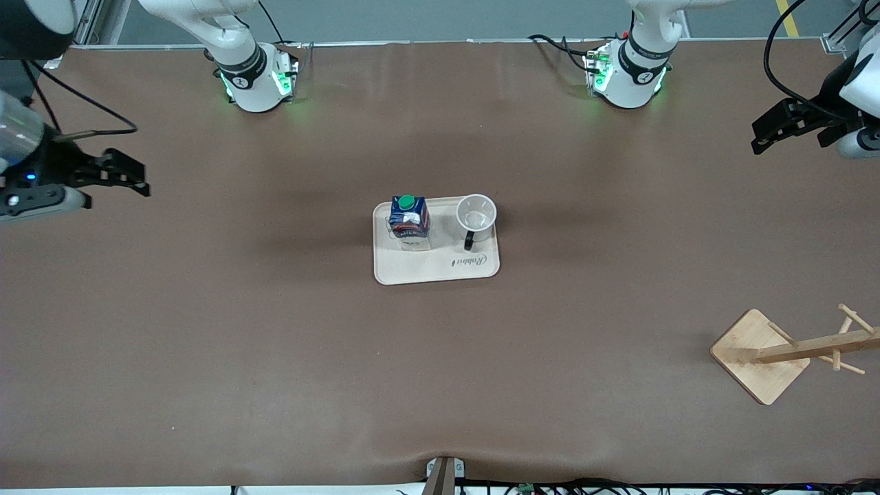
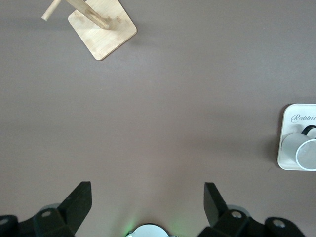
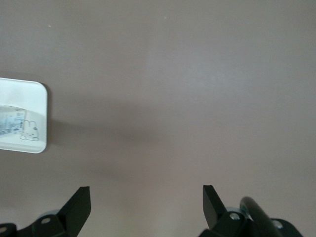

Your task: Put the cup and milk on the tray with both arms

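Note:
The cream tray (image 1: 419, 269) lies at the table's middle. On it stand the dark blue milk carton (image 1: 410, 220) with its green cap and, beside it toward the left arm's end, the white cup (image 1: 476, 216) with its black handle. My left gripper (image 1: 762, 141) is open and empty, up over the table's edge at the left arm's end. My right gripper (image 1: 141, 181) is open and empty over the right arm's end. The left wrist view shows the tray's edge (image 2: 285, 138) and the cup (image 2: 302, 152). The right wrist view shows a tray corner (image 3: 38, 106).
A wooden rack with a square base (image 1: 760, 356) and pegs stands near the front camera at the left arm's end; it also shows in the left wrist view (image 2: 102, 30). Brown tabletop lies around the tray.

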Robot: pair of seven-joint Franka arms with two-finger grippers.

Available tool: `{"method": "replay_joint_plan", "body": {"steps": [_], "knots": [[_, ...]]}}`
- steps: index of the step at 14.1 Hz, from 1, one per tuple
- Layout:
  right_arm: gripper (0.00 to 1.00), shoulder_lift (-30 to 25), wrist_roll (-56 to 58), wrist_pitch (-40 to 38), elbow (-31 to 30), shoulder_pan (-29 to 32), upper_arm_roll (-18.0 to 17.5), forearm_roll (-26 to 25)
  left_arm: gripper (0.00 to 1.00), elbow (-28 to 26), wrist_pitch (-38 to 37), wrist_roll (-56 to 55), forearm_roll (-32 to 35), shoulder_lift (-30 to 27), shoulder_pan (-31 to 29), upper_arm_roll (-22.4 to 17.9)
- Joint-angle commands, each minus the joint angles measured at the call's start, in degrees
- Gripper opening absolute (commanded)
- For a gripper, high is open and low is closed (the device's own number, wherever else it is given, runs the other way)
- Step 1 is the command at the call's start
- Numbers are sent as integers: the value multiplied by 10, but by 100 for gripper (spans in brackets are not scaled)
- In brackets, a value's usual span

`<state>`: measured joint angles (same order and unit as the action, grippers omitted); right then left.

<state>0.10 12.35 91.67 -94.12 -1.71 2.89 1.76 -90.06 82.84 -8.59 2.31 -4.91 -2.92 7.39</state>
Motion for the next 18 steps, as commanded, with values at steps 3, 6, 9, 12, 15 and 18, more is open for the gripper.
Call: {"method": "replay_joint_plan", "body": {"steps": [3,6,9,12,15,18], "knots": [[100,-14,20,3,1,40,-11,-27,100,15,-10,-3,-10,-1,0,-1],[100,-12,49,1,7,62,-9,-27,100,27,-7,-5,-5,17,6,0],[100,-11,45,-6,14,60,-10,-26,100,34,-2,-16,-5,31,8,4],[100,1,48,-17,48,58,-10,-20,100,35,10,-25,-3,38,8,10],[100,3,49,-40,71,61,-10,-19,100,35,20,-26,-8,41,8,12],[100,3,49,-41,82,63,-10,-19,100,34,32,-28,-3,49,8,12]]}}
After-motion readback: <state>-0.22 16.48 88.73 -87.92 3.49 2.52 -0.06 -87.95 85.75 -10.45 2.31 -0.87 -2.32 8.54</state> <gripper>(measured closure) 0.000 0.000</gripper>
